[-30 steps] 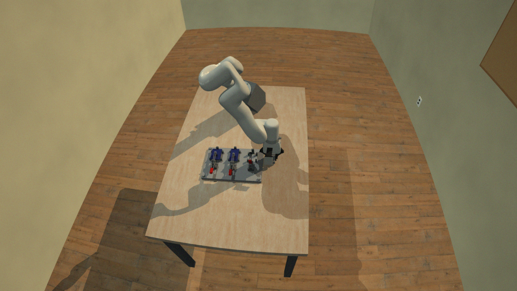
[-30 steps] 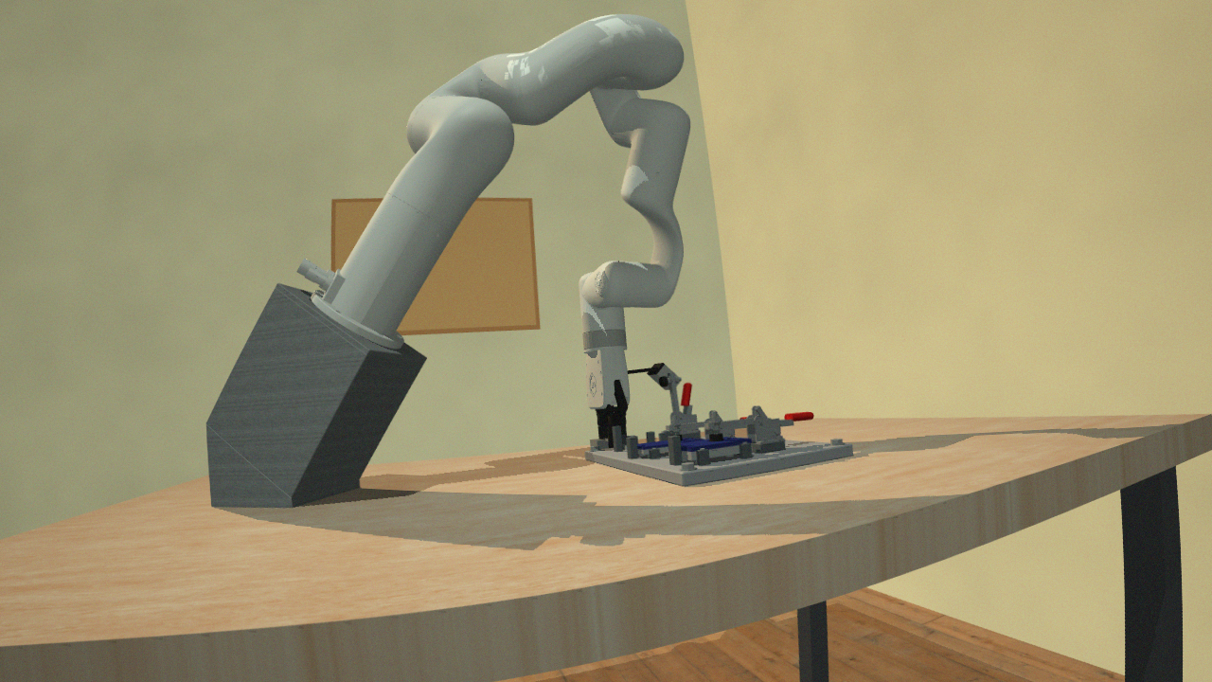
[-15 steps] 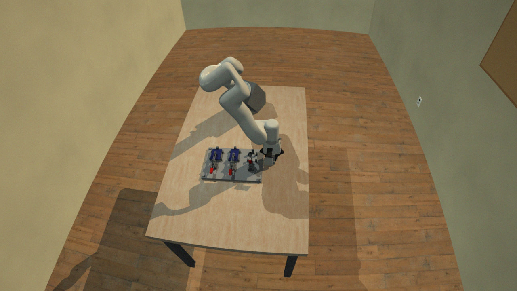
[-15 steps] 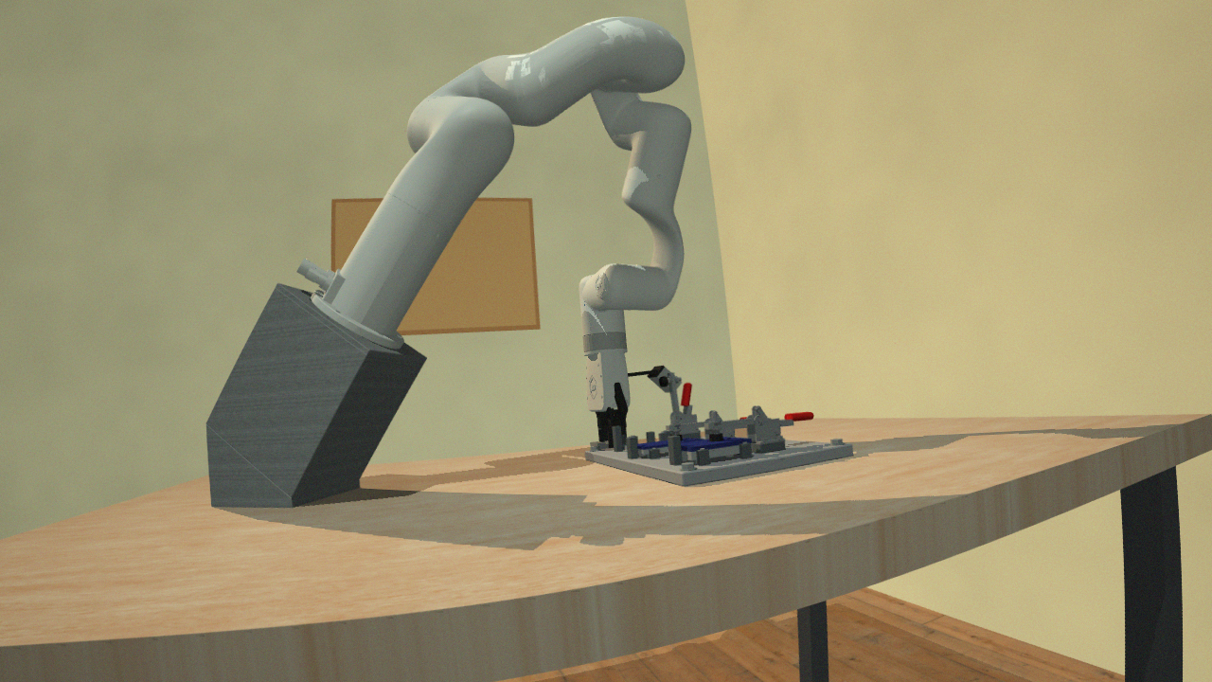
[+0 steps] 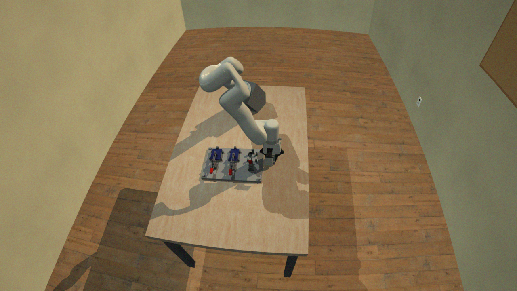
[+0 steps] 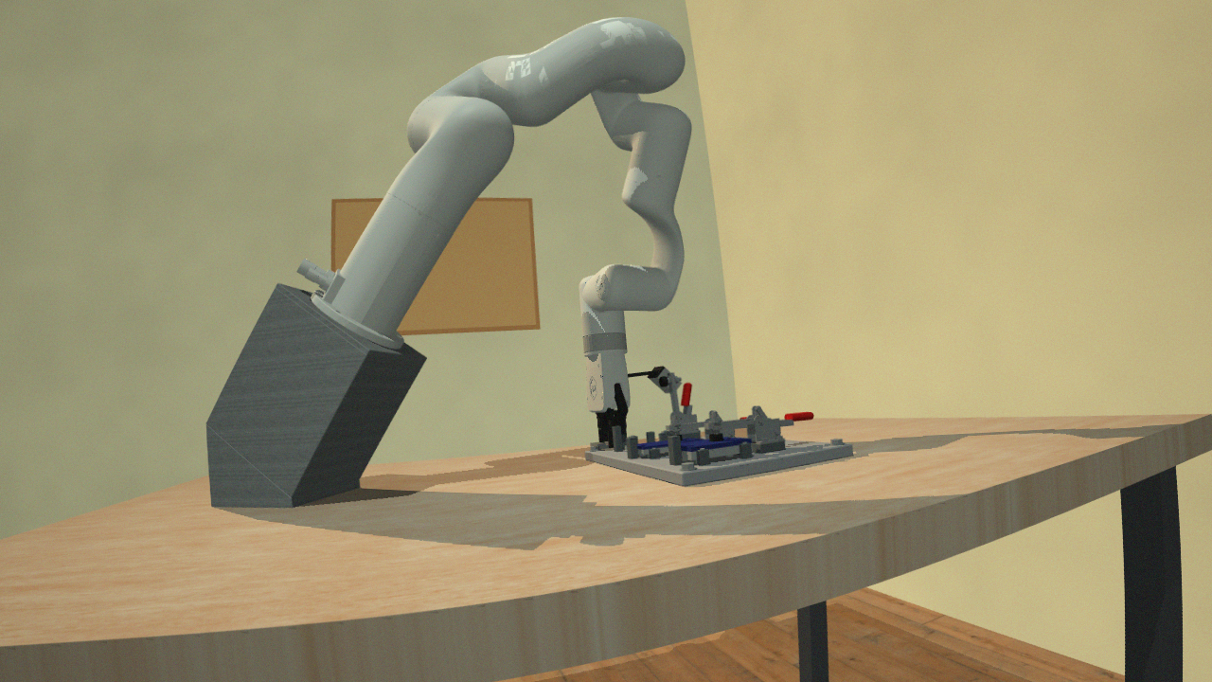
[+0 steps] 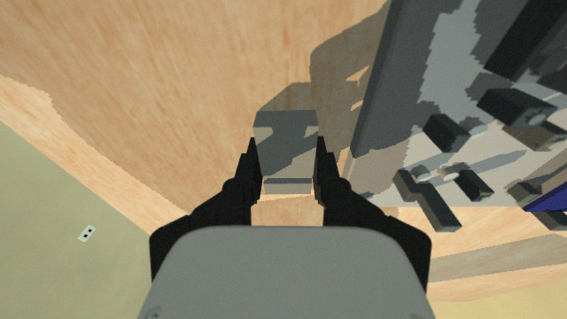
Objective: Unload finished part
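Our fingers pinch the grey slotted part [image 7: 285,146], hung over bare table [image 7: 133,89] just off the fixture's [image 7: 390,89] edge. Open wood lies leftward to the table's rim. Farther along the fixture, both blue blanks [image 5: 216,152] sit clamped in their nests.

Wooden plank floor [image 5: 361,180] lying under a light wood table [image 5: 231,217], olive walls [image 5: 72,90] enclosing, brown board [image 6: 474,279] hanging, wall socket [image 5: 419,101] sitting at three o'clock.
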Robot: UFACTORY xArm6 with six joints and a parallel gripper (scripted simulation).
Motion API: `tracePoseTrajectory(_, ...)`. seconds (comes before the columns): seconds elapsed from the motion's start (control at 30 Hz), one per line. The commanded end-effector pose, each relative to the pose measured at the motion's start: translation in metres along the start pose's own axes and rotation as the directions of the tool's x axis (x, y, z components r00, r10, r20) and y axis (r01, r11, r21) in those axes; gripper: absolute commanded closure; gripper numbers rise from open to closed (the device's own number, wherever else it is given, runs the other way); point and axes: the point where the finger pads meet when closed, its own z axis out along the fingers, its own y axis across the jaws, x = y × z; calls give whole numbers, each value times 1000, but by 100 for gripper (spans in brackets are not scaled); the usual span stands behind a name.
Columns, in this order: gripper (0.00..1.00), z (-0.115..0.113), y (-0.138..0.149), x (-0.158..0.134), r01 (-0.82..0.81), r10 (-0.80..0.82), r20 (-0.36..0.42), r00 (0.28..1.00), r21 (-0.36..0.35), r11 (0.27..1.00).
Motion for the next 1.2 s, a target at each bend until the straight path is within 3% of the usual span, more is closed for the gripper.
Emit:
tracePoseTrajectory(0.0, 100, -1, -1, 1, 0, 0, -2, 1000, 2, 1000)
tracePoseTrajectory(0.13, 100, -1, -1, 1, 0, 0, -2, 1000, 2, 1000)
tracePoseTrajectory(0.17, 31, -1, -1, 1, 0, 0, -2, 1000, 2, 1000)
tracePoseTrajectory(1.17, 31, -1, -1, 1, 0, 0, -2, 1000, 2, 1000)
